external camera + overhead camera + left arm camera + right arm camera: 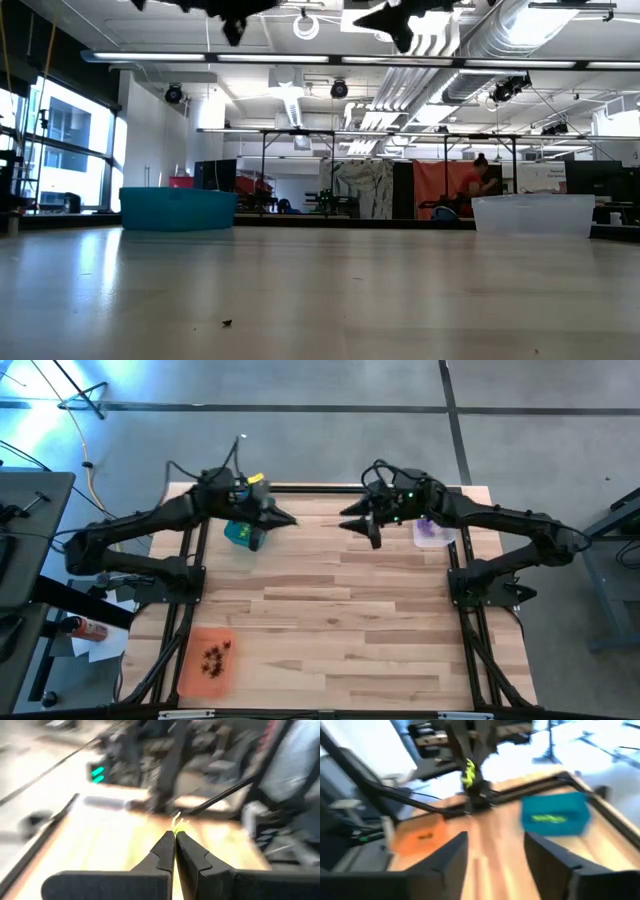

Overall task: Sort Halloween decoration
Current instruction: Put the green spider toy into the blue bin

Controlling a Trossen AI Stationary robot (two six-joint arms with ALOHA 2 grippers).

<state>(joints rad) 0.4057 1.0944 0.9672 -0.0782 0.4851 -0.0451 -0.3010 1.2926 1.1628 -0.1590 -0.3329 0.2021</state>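
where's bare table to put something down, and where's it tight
The widest bare wood is the table's middle and near-right side, between the orange tray and the right arm's base. It is tight along the far edge: the left gripper by the teal tray, the right gripper by the clear tray.

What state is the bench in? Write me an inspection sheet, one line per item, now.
Surface: wooden table; one stray speck close to the low camera.
Job's things: dark trinkets in orange tray; purple trinkets in clear tray; lime trinkets in teal tray.
Clutter: nothing seen.
Grippers: left claw shut on a lime trinket, raised beside the teal tray; right claw open, empty, facing it.
Cables: yellow cable on the floor.
Surroundings: person far behind.
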